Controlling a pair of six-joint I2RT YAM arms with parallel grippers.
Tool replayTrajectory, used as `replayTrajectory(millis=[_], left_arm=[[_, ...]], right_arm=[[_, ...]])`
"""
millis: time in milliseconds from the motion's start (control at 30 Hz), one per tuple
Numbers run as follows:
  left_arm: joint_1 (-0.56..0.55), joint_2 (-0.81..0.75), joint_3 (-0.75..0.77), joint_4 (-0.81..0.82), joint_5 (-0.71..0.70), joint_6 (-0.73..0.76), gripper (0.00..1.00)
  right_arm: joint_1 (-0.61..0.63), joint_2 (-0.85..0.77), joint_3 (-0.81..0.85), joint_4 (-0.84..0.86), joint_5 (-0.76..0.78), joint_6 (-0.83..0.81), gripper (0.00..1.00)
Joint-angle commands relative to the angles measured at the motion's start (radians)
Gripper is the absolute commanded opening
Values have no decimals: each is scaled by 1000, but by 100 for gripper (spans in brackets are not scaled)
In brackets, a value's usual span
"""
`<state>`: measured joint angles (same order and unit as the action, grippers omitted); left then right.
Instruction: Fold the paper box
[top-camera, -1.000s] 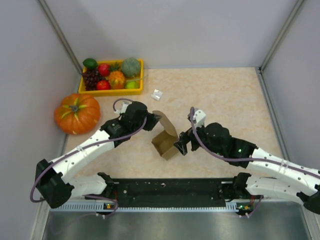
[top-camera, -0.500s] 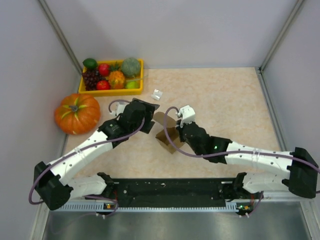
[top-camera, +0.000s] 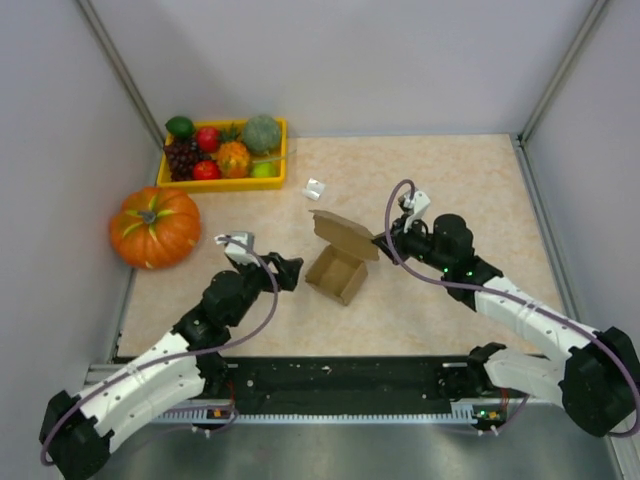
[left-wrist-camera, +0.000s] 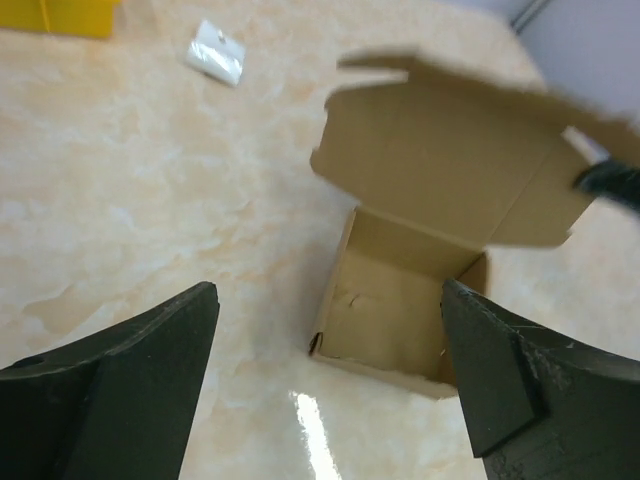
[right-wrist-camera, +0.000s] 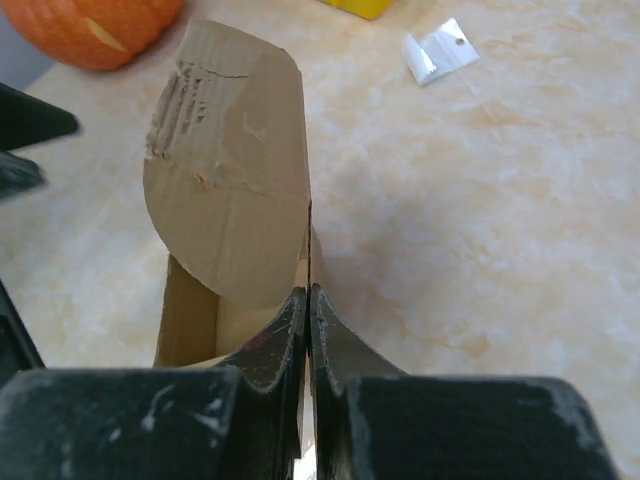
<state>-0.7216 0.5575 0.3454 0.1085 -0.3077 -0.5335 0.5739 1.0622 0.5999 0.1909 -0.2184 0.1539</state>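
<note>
Our brown kraft cardboard box (top-camera: 340, 270) sits mid-way across the beige surface (top-camera: 460, 180), walls formed, lid flap (top-camera: 345, 230) raised. Our right end effector (right-wrist-camera: 308, 305) is pinched tight on that flap; our left end effector (top-camera: 289, 272) gapes wide, empty, just beside the box. Closing the lid is what is left, we judge.

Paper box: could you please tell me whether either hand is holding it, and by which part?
The right hand pinches the paper box by the edge of its raised lid; the left hand is open, holding nothing.
</note>
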Motion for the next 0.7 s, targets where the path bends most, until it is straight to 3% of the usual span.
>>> replayTrajectory(millis=[0,100,133,167,233,367,533,633,667], left_arm=[[31,161,-39,431,245,222,98],[164,364,32,505,445,184,98],[262,472,68,535,629,125,98],[302,528,81,589,722,97,98],[368,641,115,701,887,55,98],[409,804,211,740,1121,29,98],[422,901,185,982,1217,-80,88],[422,923,169,1019,1228,-103,83],[422,921,162,1019,1219,-100,78]], right_arm=[[-74,39,18,153,-376,30,0],[-106,91,47,174,-477,44,0],[-115,99,54,171,-487,52,0],[-124,116,61,168,-508,52,0],[-144,130,78,163,-547,55,0],[-166,166,100,159,-572,58,0],[-190,186,100,179,-572,70,0],[-194,197,104,179,-549,69,0],[-194,200,107,176,-543,65,0]])
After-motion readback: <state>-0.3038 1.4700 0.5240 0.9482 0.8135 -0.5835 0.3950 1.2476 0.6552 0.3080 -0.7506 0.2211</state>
